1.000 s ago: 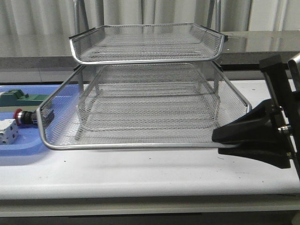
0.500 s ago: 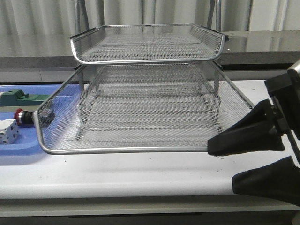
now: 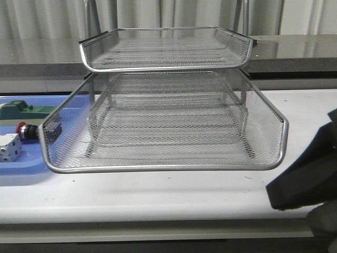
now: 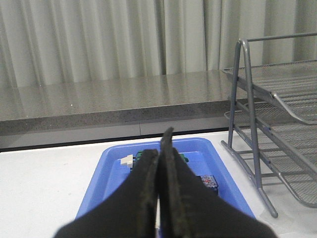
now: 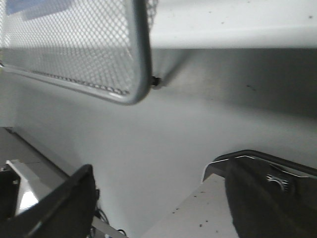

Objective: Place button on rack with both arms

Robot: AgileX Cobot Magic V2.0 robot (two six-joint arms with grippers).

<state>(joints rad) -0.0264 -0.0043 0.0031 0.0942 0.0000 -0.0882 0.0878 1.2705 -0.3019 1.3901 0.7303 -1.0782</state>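
Observation:
The button [image 3: 25,130] lies on its side in the blue tray [image 3: 21,167] at the left, red head to the left, its body partly behind the rack's mesh. The two-tier wire rack [image 3: 168,126] fills the table's middle. My left gripper [image 4: 162,141] is shut and empty above the tray; its fingers hide most of the tray's contents, and a blue-and-black block end [image 4: 208,182], likely the button's body, shows beside them. My right gripper [image 3: 305,190] is open and empty, low at the table's front right, away from the rack's corner [image 5: 132,84].
A green block [image 3: 18,109] and a white-grey block with holes [image 3: 8,147] also lie in the blue tray. The rack's legs [image 4: 247,129] stand just right of the tray. A grey stone ledge [image 3: 295,47] and curtains are behind the table.
My right gripper has let go of the rack's front right corner, opened, and moved to the right. The rack's front rim now sits slightly nearer the camera.

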